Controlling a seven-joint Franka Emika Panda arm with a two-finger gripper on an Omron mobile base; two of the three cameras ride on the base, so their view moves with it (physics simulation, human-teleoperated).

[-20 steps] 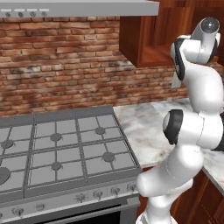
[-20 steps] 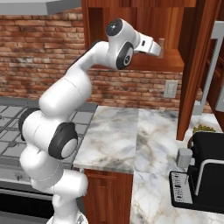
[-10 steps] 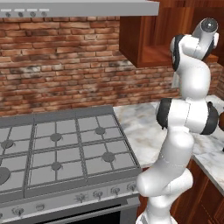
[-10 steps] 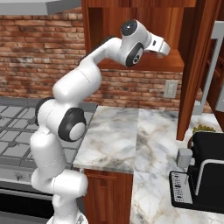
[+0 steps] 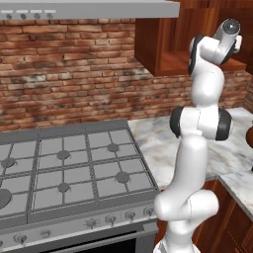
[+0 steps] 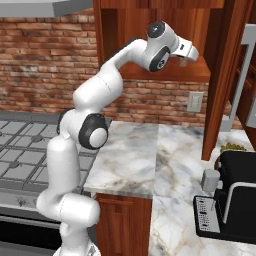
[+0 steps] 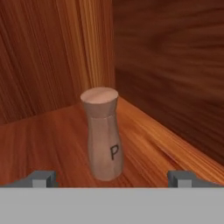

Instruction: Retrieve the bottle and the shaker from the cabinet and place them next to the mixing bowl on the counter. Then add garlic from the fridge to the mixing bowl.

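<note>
We are reaching our hand (image 7: 109, 178) into the cabinet (image 6: 165, 30), which fills the upper middle of the right base view and the upper right of the left base view. In the hand view the shaker (image 7: 102, 133) is standing upright at the centre of the frame on the wooden shelf (image 7: 43, 135), near the back corner, with a letter P on its lower body. Our two fingertips (image 7: 41, 178) are showing at the bottom left and bottom right of that frame, spread wide apart with nothing between them, and the shaker is sitting roughly in line with the gap but not yet inside it. We are judging this as the approach to the first pick. The main risk, as we see it, is knocking the shaker over: it is tall and slim on a narrow foot, so a fingertip brushing it on the way in could tip it or push it toward the back corner, where the cabinet walls would be crowding the hand. Closing too high on the flared top could also let it slip. Counting what is visible: one shaker on the shelf, one cabinet, one stove (image 5: 69, 168) at the lower left of the left base view, one countertop (image 6: 145, 155) of white marble, and one dark appliance (image 6: 235, 195) at the lower right of the right base view.
</note>
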